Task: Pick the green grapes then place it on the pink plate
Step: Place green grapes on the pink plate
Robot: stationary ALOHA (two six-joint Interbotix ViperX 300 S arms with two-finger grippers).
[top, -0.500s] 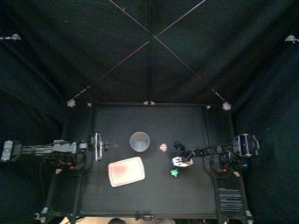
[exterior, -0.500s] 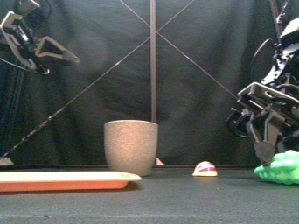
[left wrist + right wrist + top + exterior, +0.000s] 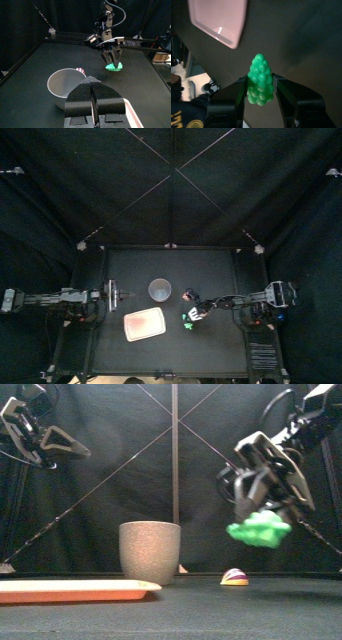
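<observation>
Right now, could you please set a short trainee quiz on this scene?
1. True or false: the bunch of green toy grapes lies on the flat pink tray.
2. Which of these stands on the black table? A: a tall grey speckled cup. B: a blue-grey bowl. C: a pale wooden box.
3. Fill in: the grapes are held in the air, clear of the table, by the ____ gripper.
Key: 1 false; 2 A; 3 the right gripper.
</observation>
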